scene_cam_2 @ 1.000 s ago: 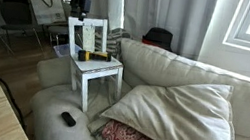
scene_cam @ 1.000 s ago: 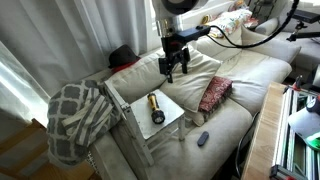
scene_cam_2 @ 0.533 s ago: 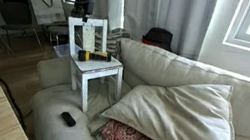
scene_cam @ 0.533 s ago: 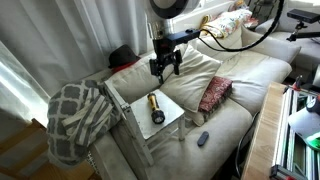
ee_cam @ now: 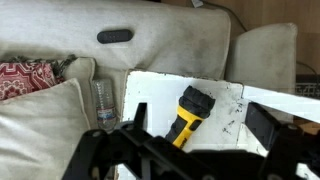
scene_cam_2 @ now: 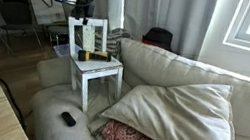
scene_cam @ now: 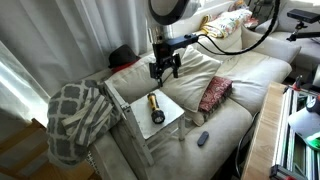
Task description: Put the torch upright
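Observation:
The torch (ee_cam: 187,113) has a yellow-gold body and a wider black head. It lies on its side on the white chair seat (ee_cam: 225,95). It also shows in both exterior views (scene_cam: 156,108) (scene_cam_2: 91,55). My gripper (ee_cam: 200,125) is open and empty, and its two fingers frame the torch from above in the wrist view. In both exterior views the gripper (scene_cam: 165,68) (scene_cam_2: 82,11) hangs well above the chair, not touching the torch.
A small dark remote (scene_cam: 203,138) (scene_cam_2: 68,119) (ee_cam: 115,36) lies on the sofa seat. A checkered blanket (scene_cam: 78,115) hangs by the chair. A red patterned pillow (scene_cam: 214,94) and pale cushions fill the sofa. A plastic bottle (ee_cam: 103,105) sits beside the chair.
My gripper has shifted a little sideways, closer to being over the chair. The torch has not moved.

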Robot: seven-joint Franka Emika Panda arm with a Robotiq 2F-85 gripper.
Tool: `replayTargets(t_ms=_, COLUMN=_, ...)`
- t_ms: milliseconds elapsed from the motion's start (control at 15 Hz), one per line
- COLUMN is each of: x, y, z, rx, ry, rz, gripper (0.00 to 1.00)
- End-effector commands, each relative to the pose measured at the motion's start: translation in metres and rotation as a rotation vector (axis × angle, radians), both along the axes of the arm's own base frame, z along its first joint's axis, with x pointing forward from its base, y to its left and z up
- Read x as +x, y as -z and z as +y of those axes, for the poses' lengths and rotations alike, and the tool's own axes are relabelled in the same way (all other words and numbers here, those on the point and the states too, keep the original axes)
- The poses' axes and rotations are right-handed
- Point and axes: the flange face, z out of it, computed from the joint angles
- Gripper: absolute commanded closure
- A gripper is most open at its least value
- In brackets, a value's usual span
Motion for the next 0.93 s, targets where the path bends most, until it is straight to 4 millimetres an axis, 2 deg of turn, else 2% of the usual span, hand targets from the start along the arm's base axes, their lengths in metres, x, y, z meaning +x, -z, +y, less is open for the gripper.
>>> replayTargets(t_ms=0, x=0.026, y=0.044, z=-0.013, rx=0.044, ry=0.048, rz=-0.03, gripper=0.0)
replayTargets(t_ms=267, x=0.049, y=0.078, z=-0.007, rx=0.073, ry=0.079, rz=-0.103, gripper=0.0)
replayTargets(t_ms=467, x=0.057, y=0.102, z=0.0, rx=0.078, ry=0.094, rz=-0.089, gripper=0.0)
replayTargets(t_ms=867, x=0.068, y=0.149, z=0.006, rx=0.038, ry=0.228, rz=-0.041, gripper=0.0)
